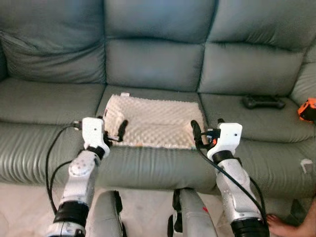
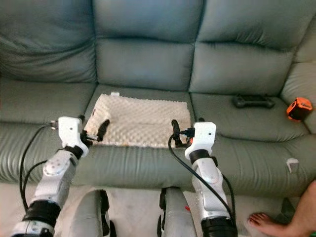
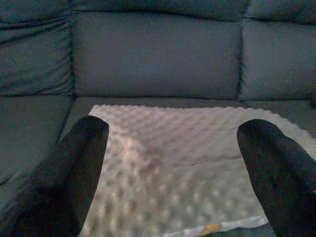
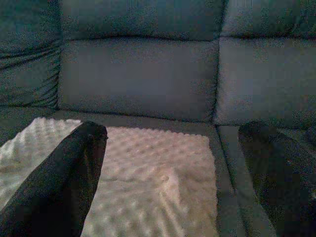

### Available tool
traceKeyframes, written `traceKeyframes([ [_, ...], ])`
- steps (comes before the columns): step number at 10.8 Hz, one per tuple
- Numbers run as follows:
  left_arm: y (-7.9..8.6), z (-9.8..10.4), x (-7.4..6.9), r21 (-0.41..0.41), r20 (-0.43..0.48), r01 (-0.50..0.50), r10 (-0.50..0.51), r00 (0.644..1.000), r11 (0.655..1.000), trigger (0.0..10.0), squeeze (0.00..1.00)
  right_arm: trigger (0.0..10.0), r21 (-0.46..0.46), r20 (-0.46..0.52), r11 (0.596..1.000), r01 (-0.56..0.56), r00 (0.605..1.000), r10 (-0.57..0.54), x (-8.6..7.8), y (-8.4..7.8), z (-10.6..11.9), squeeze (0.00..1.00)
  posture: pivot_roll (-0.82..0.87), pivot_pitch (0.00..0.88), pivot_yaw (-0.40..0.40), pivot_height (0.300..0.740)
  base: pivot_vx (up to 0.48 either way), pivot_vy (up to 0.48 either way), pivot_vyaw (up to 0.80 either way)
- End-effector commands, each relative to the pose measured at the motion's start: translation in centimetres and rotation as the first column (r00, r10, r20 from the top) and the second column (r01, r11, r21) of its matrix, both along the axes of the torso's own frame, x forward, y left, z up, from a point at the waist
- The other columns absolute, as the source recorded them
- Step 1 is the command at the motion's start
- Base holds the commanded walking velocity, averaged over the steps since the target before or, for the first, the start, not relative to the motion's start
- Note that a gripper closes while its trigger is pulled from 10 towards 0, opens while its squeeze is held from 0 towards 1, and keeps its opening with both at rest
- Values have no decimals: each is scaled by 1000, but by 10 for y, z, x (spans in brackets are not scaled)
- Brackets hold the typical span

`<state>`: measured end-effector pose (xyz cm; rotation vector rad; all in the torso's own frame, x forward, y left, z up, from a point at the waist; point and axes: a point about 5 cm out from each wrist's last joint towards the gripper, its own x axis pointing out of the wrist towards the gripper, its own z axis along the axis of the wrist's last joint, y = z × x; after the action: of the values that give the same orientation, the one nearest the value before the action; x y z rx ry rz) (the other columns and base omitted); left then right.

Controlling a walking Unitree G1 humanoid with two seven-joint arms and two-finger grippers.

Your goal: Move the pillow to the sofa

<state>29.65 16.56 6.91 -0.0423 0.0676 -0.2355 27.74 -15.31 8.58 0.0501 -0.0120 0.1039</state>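
- On the middle seat of the sofa (image 1: 158,64), in the left eye view, we see the pillow (image 1: 155,121) lying flat, its near edge at the front lip of the cushion. We judge the task not yet done: the pillow rests on the sofa and what is left is to grasp and move it. Our left gripper (image 1: 114,129) hovers at the pillow's left front corner and our right gripper (image 1: 200,132) just off its right front corner, both pairs of jaws spread and holding nothing.
- Right of the pillow, in the right eye view, a black game controller (image 2: 253,101) lies on the neighbouring seat, with an orange tape measure (image 2: 299,108) further right still. A person's bare foot (image 2: 269,223) stands on the floor, well right of the pillow and below the seat front. The pillow sits between our two grippers, level with their fingertips.
- Over the pillow's near edge, in the left wrist view, our left jaws stand wide apart with the dimpled cream fabric between the two black fingers (image 3: 69,173); we see no contact with it.
- Beside the pillow's right edge, in the right wrist view, our right jaws are likewise spread, one finger over the fabric and the other over the bare seat to the pillow's right.
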Motion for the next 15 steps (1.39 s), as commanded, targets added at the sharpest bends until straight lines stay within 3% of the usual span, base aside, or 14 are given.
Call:
traceKeyframes([
  [1,-3,4,1,0,11,18,-18,1000,1000,10000,0,10000,-12,20,1000,8,1000,-7,2,-2,7,0,-63,31,-32,693,0,0,0],
  [4,-7,5,4,14,-10,30,-30,999,999,10000,0,10000,-21,20,999,-32,999,33,6,6,9,0,-76,40,-19,740,0,0,0],
  [12,-15,2,4,-5,-48,32,-32,998,999,10000,0,10000,-46,1,994,-98,995,98,6,12,7,0,-83,60,-17,740,0,0,0],
  [15,-14,2,3,5,-46,35,-34,998,999,10000,0,10000,-28,1,993,-115,993,115,6,15,8,0,-84,66,-15,740,0,0,800],
])
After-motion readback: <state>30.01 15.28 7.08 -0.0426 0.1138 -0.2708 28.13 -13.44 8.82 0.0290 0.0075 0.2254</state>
